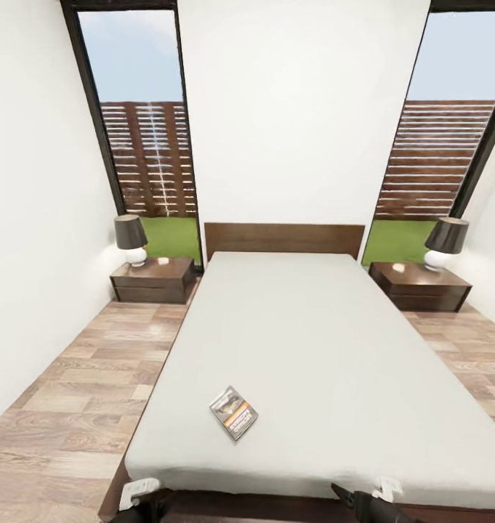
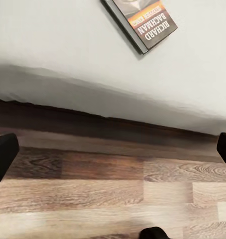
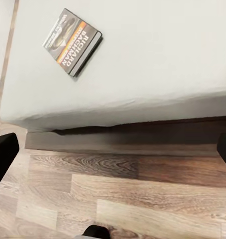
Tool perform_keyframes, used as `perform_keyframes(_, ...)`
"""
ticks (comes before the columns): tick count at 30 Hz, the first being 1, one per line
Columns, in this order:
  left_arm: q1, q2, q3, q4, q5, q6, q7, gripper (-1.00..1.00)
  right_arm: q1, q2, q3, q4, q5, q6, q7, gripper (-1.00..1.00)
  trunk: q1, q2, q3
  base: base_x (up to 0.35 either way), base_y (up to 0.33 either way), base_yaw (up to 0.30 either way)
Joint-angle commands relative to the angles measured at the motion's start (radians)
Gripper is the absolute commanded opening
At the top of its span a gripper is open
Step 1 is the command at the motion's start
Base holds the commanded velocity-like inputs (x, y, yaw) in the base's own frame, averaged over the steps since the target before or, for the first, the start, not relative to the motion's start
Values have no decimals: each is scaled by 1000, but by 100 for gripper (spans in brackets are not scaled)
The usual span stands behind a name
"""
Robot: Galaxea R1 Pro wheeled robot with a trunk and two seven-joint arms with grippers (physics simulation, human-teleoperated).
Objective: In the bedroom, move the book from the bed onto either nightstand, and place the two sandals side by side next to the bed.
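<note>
The book lies flat on the light-grey bed near its foot, left of centre; its dark cover has an orange band. A dark brown nightstand stands on each side of the headboard, one at the left and one at the right. My left gripper hangs open over the floor in front of the bed's foot, with the book on the mattress beyond it. My right gripper is open too and empty, and its view holds the book. The sandals are out of view.
Each nightstand carries a lamp with a dark shade, left and right. Wood-plank floor runs along both sides of the bed, with white walls close by. Tall dark-framed windows flank the headboard.
</note>
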Motion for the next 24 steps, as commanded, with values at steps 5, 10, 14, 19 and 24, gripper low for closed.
perform_keyframes(5, -1, 0, 8, 2, -2, -1, -5, 100, -1, 0, -1, 2, -3, -2, 4, 100, 1, -2, -2, 0, 0, 110)
perform_keyframes(10, -1, 0, 8, 2, -2, -1, -5, 100, -1, 0, -1, 2, -3, -2, 5, 100, 1, -2, -2, 0, 0, 15)
perform_keyframes(14, -1, 0, 8, 1, -3, -1, -9, 100, -1, 0, -1, 2, -3, -2, 4, 100, 1, -2, -2, 0, 0, 2)
perform_keyframes(19, -4, -26, 4, -33, -5, 4, -52, 100, -1, 0, -1, 2, -3, -2, 1, 100, 1, -2, -2, 0, 0, 0)
perform_keyframes(24, -14, -97, -3, -236, -6, 177, -77, 100, -1, 0, -1, 1, -3, -2, 2, 100, 1, -2, -2, 0, 0, 0)
